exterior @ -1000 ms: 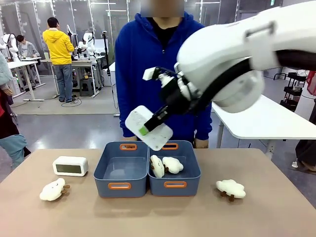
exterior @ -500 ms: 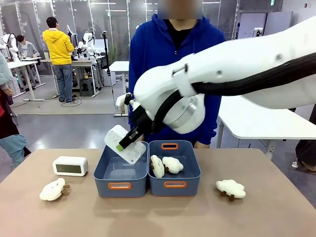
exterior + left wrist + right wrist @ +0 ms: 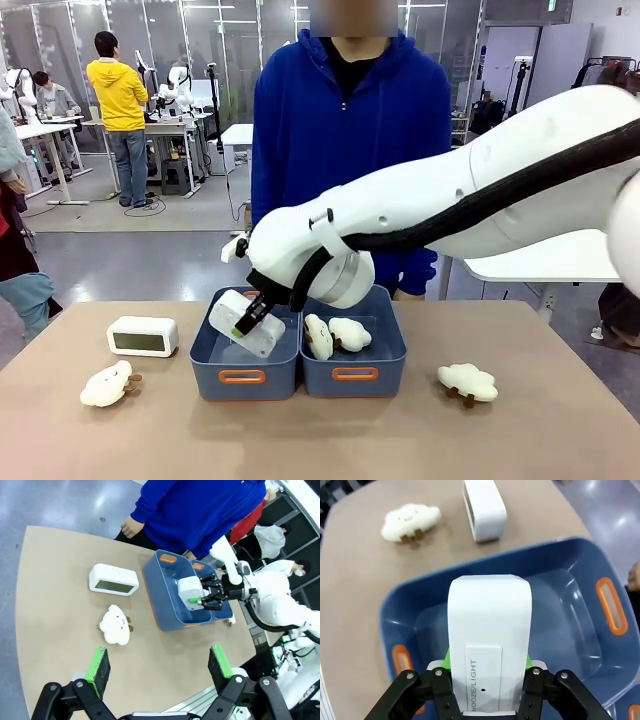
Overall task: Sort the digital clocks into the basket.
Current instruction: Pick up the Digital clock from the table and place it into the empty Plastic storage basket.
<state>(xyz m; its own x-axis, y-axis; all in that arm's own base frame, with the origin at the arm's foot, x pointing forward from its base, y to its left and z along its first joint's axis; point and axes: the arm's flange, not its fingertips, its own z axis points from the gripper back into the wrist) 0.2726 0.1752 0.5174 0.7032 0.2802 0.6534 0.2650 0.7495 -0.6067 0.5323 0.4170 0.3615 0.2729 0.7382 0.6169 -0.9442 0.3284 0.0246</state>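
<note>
Over the basket [image 3: 210,370], right hand [image 3: 246,325] clamped on a clock [image 3: 489,610], lettering legible from its wrist

Bright, even light from above fills the room; the tan matte worktop [image 3: 120,440] carries soft, short shadows beside the blue-grey rectangular plastic bin [image 3: 215,366]; the front view is sharp; in the left wrist view the worktop's edge bows with wide-angle distortion and the grey polished floor [image 3: 60,500] shows pale glare; the right wrist view is slightly soft around the bin.
</note>
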